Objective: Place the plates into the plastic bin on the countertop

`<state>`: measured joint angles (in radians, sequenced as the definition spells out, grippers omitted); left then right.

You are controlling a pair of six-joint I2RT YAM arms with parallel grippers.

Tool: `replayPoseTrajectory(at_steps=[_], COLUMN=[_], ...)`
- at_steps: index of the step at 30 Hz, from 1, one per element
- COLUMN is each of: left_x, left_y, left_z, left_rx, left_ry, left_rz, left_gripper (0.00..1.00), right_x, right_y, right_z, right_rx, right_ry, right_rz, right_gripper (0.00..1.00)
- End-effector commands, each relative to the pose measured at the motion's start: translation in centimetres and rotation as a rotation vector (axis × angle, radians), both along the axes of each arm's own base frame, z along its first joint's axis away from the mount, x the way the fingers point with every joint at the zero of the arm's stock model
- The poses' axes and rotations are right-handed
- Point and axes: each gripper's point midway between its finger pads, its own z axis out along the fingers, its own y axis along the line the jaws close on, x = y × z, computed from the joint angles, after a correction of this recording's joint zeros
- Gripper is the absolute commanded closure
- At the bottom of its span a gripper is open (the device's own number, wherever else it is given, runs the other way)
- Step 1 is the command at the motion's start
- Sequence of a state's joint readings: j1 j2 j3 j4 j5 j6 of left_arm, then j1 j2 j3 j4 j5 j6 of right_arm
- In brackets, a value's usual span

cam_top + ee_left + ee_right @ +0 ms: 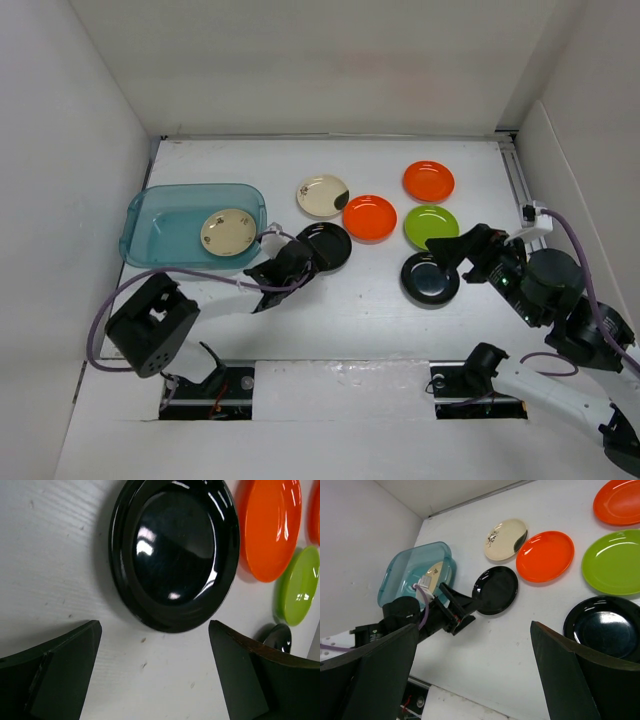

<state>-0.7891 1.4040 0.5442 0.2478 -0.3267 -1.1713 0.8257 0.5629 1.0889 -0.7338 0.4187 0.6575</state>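
Observation:
The teal plastic bin (158, 212) stands at the left of the white countertop (350, 300) with a gold-tan plate (228, 231) inside. A cream plate (323, 195), two orange plates (369, 217) (428, 181), a lime green plate (431, 226) and two black plates (330, 245) (430, 279) lie on the countertop. My left gripper (298, 256) is open and empty at the near-left rim of the left black plate (175, 550). My right gripper (455, 248) is open and empty, above the far rim of the right black plate (605, 632).
White walls close in the countertop on the left, back and right. A metal rail (520, 180) runs along the right edge. The left arm (435, 615) stretches between the bin (395, 580) and the left black plate (495, 590).

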Motion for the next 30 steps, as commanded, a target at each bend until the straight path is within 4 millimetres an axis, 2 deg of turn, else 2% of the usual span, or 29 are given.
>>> replayPoseTrajectory(at_steps=[1, 7, 9, 11, 13, 17, 18, 21, 24, 25, 27, 28, 29, 30], left_x=[2.2, 2.3, 2.7, 2.6, 2.6, 2.2, 2.0, 1.7, 2.2, 2.4, 3.0, 3.0, 4.0, 4.4], left_y=[-0.5, -0.5, -0.3, 0.1, 0.1, -0.1, 0.1, 0.4, 0.4, 1.0, 0.3, 0.7, 1.0, 1.5], left_z=[0.2, -1.9, -1.9, -2.5, -2.5, -2.7, -2.7, -1.9, 1.2, 3.0, 6.7, 8.6, 11.2, 12.6], left_rx=[-0.020, 0.003, 0.004, 0.014, 0.008, 0.007, 0.015, 0.011, -0.014, -0.002, -0.015, 0.011, -0.002, 0.000], left_ry=[-0.006, 0.054, 0.055, 0.078, 0.079, 0.099, 0.106, 0.095, 0.028, -0.011, -0.087, -0.128, -0.170, -0.194], left_rz=[0.079, 0.121, 0.132, 0.134, 0.141, 0.128, 0.128, 0.121, 0.114, 0.118, 0.082, 0.059, 0.075, 0.081], left_gripper=[0.15, 0.35, 0.51, 0.59, 0.76, 0.97, 1.00, 1.00, 1.00, 1.00, 1.00, 1.00, 1.00, 1.00], right_x=[-0.3, -0.4, -0.4, -0.5, -0.5, -0.5, -0.5, -0.3, -0.3, -0.3, -0.3, -0.3, -0.3, -0.3], right_y=[0.0, -0.4, -0.4, -0.5, -0.5, -0.6, -0.6, -0.4, -0.2, -0.2, -0.2, -0.2, -0.2, -0.1], right_z=[0.7, 1.1, 1.1, 1.5, 1.5, 1.4, 1.4, 1.3, 1.5, 1.5, 1.5, 1.5, 1.5, 1.7], right_rx=[0.010, 0.002, 0.002, 0.009, 0.009, 0.000, 0.000, -0.007, 0.001, 0.001, 0.001, 0.001, 0.001, 0.009], right_ry=[-0.025, -0.031, -0.031, -0.038, -0.038, -0.041, -0.041, -0.035, -0.040, -0.040, -0.040, -0.040, -0.040, -0.047], right_rz=[0.016, 0.008, 0.008, 0.008, 0.008, 0.010, 0.010, 0.010, 0.019, 0.019, 0.019, 0.019, 0.019, 0.019], right_gripper=[0.01, 0.01, 0.01, 0.01, 0.01, 0.01, 0.01, 0.01, 0.01, 0.01, 0.01, 0.01, 0.01, 0.01])
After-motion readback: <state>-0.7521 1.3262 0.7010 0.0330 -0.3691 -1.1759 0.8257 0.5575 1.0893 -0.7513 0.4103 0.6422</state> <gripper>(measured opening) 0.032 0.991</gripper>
